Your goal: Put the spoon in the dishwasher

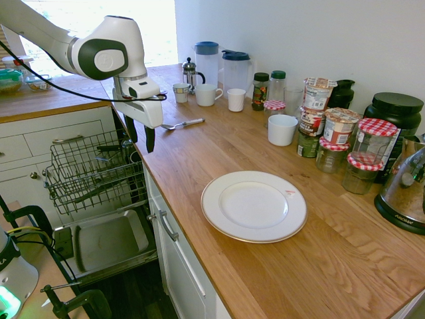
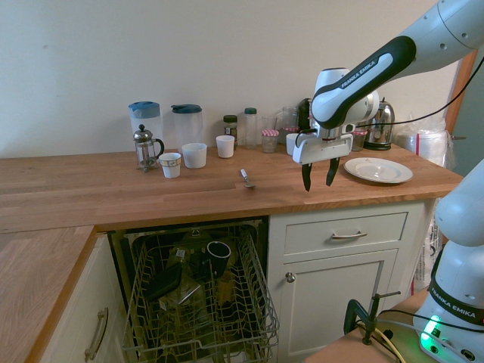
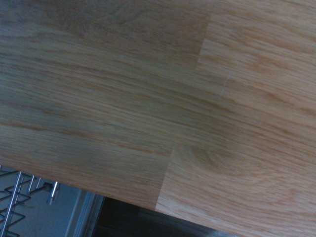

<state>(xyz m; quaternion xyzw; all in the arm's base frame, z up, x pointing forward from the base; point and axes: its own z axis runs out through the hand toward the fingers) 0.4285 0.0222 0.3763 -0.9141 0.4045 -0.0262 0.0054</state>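
The end effector (image 2: pixel 318 181) hangs over the front edge of the wooden surface (image 1: pixel 279 252), pointing straight down, its two dark fingers spread wide with nothing between them. The spoon (image 2: pixel 247 178) lies flat on the surface, apart from it: in the second exterior view it is off to the picture's left, toward the mugs and jugs. In the first exterior view the spoon (image 1: pixel 181 123) shows just behind the hand, further in from the edge. Its long axis runs roughly from front to back of the surface, bowl nearer the edge. The dishwasher (image 2: pixel 200 302) stands open below, rack pulled out, beneath the spoon's side. Judging by this, the coming reach goes sideways and inward, then down.
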